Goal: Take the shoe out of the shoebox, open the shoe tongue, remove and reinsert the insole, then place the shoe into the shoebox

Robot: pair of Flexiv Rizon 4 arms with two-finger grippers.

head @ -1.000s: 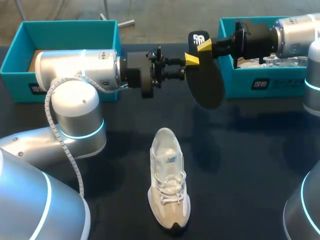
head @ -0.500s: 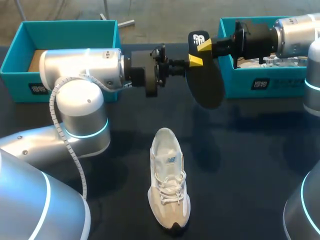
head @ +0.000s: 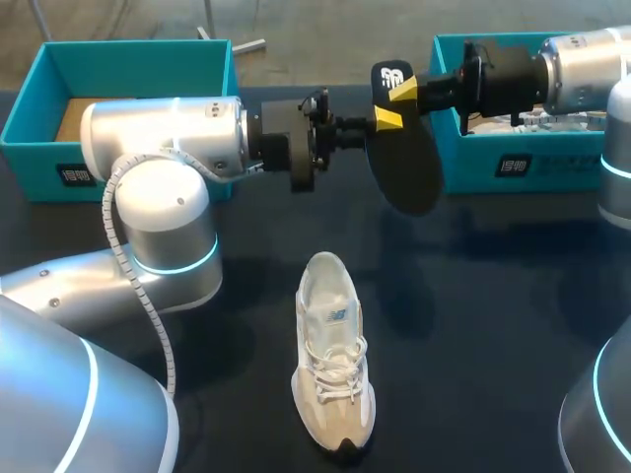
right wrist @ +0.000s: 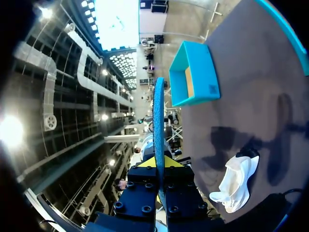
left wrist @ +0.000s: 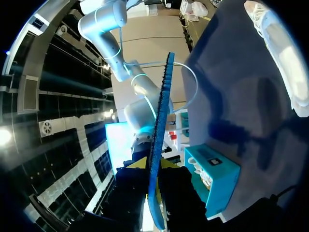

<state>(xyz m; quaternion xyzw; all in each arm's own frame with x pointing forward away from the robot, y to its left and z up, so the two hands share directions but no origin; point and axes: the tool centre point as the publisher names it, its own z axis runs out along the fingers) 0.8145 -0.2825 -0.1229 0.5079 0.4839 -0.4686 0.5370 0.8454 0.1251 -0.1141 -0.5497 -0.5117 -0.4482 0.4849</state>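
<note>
A black insole (head: 406,168) hangs in the air above the table's far middle, seen edge-on as a blue strip in both wrist views (left wrist: 160,130) (right wrist: 158,121). My right gripper (head: 402,87) is shut on its upper end (right wrist: 159,163). My left gripper (head: 385,119) comes in from the left and is shut on the insole's edge just below that, one finger on each face (left wrist: 153,166). The white and beige shoe (head: 333,350) (left wrist: 282,58) stands upright on the dark table near the front middle, apart from both grippers (right wrist: 236,186).
A teal shoebox (head: 128,44) with brown card inside stands at the back left (right wrist: 195,72). A second teal box (head: 552,158) holding white paper stands at the back right, under my right arm (left wrist: 215,176). My left arm's elbow (head: 163,232) stands over the table's left.
My left gripper has moved right to the insole and its fingers have come together on its edge. The right gripper, the insole and the shoe have stayed put.
</note>
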